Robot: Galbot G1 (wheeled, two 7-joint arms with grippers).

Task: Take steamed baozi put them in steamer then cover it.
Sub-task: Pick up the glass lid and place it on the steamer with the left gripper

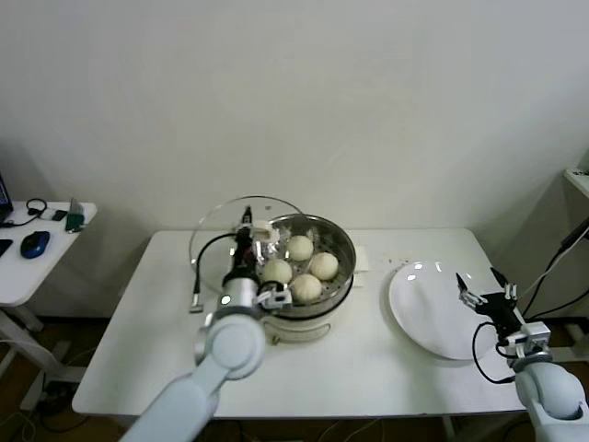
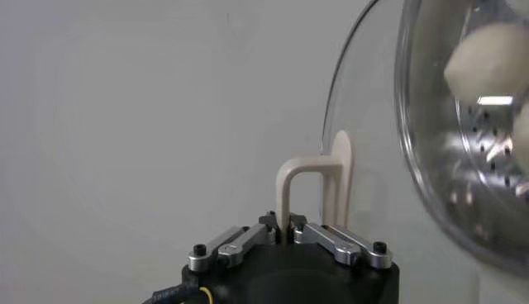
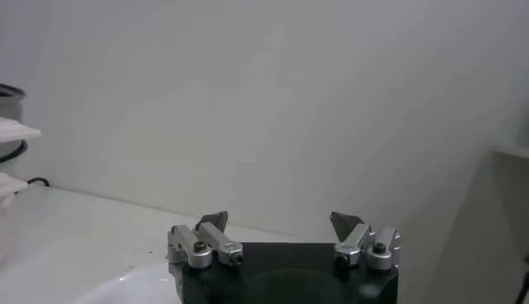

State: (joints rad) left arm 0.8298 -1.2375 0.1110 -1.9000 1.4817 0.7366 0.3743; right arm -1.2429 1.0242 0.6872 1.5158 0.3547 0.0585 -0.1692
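Observation:
Several cream-white baozi (image 1: 300,247) lie inside the shiny steel steamer (image 1: 346,250) at the table's middle. A round glass lid (image 1: 216,230) stands tilted almost on edge beside the steamer's left rim. My left gripper (image 1: 248,225) is shut on the lid's cream loop handle (image 2: 299,172). The left wrist view shows that gripper (image 2: 285,225) pinching the handle, with the steamer (image 2: 413,165) and a baozi (image 2: 488,58) beyond the glass. My right gripper (image 1: 481,281) hovers open over the right edge of the white plate (image 1: 419,308), and in its wrist view this gripper (image 3: 279,221) holds nothing.
The steamer sits on a white base (image 1: 299,330). The flat white plate lies bare to the steamer's right. A side table (image 1: 28,276) at the far left carries a blue mouse (image 1: 35,243) and cables. The wall stands close behind the white work table (image 1: 138,359).

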